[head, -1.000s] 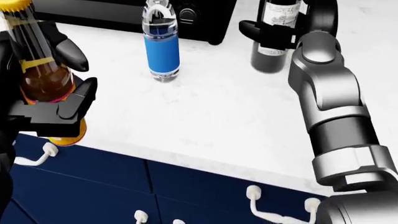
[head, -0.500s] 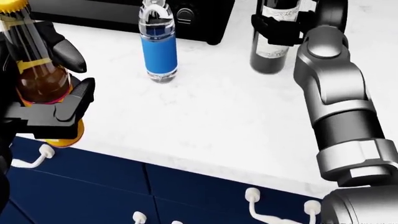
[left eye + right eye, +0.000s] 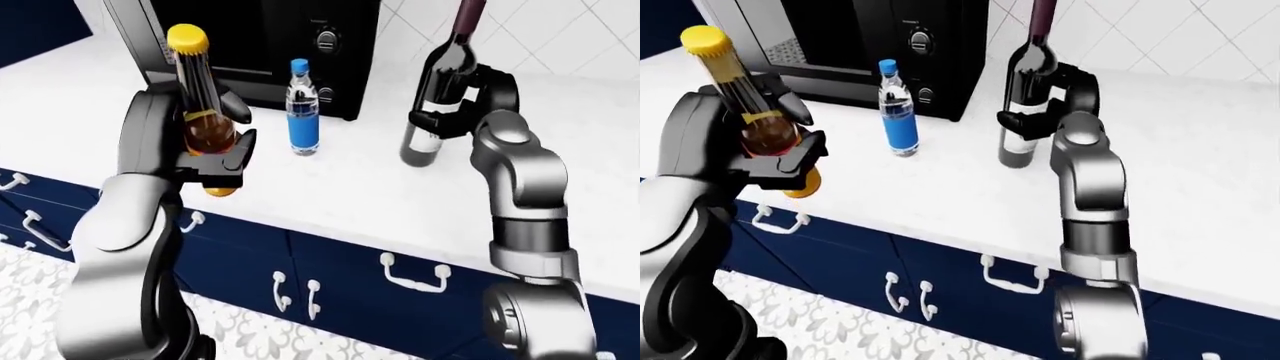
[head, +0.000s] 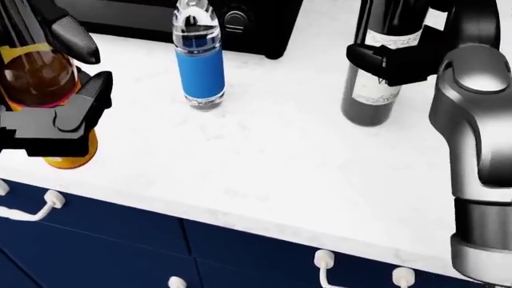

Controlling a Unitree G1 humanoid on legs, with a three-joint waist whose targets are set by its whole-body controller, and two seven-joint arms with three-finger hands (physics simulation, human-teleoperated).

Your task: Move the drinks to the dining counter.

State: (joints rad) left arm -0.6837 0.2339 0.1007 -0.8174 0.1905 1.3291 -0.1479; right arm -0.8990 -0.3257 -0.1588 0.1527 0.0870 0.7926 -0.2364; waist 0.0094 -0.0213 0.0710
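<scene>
Since a second ago the head view has slid up and rightward, and the wine bottle [image 3: 432,105] now seems to ride just clear of the white counter [image 4: 272,162], so both carries look under way. The left hand [image 3: 212,154] grasps the amber beer bottle [image 3: 200,112] at nine o'clock; the right hand [image 3: 462,105] is clenched on the wine at two o'clock, while the blue-labelled water bottle [image 4: 198,60] waits at twelve. Its white label carries print too small to read.
</scene>
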